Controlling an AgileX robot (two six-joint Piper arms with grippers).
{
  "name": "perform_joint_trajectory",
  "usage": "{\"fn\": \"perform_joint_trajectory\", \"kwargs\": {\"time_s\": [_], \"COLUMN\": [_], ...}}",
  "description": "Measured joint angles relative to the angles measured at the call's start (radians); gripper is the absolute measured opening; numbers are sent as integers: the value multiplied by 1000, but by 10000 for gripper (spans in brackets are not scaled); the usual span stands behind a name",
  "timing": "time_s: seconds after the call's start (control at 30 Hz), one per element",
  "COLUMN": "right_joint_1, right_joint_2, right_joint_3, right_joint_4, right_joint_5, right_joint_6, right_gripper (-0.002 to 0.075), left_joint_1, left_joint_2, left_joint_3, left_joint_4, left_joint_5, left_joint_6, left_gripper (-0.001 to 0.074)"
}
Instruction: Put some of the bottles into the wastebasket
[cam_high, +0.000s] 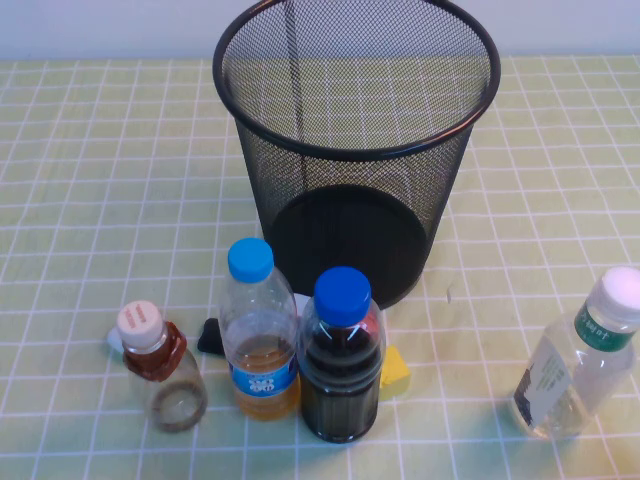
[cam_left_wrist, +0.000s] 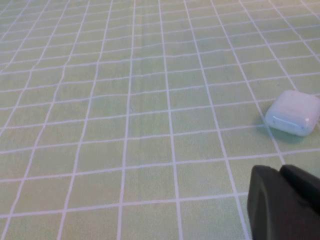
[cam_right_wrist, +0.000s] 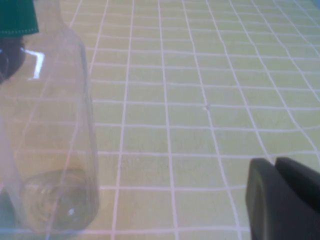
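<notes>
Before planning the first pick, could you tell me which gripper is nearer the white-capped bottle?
Right. The right gripper sits beside the white-capped bottle; the left gripper views only a small white case.

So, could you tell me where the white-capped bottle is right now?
In the high view, the white-capped bottle stands on the table's right side, apart from the dark-liquid bottle and nearer than the wastebasket.

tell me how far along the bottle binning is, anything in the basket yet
Nothing looks done: the round black wire-mesh wastebasket shows only its bare base. The clear white-capped bottle with the green-and-white label and the small clear pink-capped bottle both stand on the table. Nothing is in hand: the left gripper and right gripper show only in their wrist views, neither holding anything. Both drops remain.
</notes>
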Motion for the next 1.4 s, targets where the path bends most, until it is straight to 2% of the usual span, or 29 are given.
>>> {"fn": "perform_joint_trajectory", "kwargs": {"time_s": [0.3,0.53,0.63,0.83,0.9,0.97,1.13,1.4], "right_joint_1": [0,0,0,0,0,0,0,0], "right_joint_2": [0,0,0,0,0,0,2,44], "right_joint_3": [0,0,0,-6,-30,-85,-256,-552], "right_joint_4": [1,72,72,72,72,72,72,74], "right_joint_5": [-203,-383,-530,-952,-1018,-990,-788,-278], "right_joint_6": [0,0,0,0,16,50,123,172], "right_gripper": [-7,-7,-7,-7,-7,-7,-7,-7], "left_joint_1": [0,0,0,0,0,0,0,0], "left_joint_2": [0,0,0,0,0,0,0,0], "left_joint_3": [0,0,0,0,0,0,0,0], "left_joint_4": [0,0,0,0,0,0,0,0], "left_joint_5": [0,0,0,0,0,0,0,0], "left_joint_6": [0,0,0,0,0,0,0,0], "left_gripper": [0,0,0,0,0,0,0,0]}}
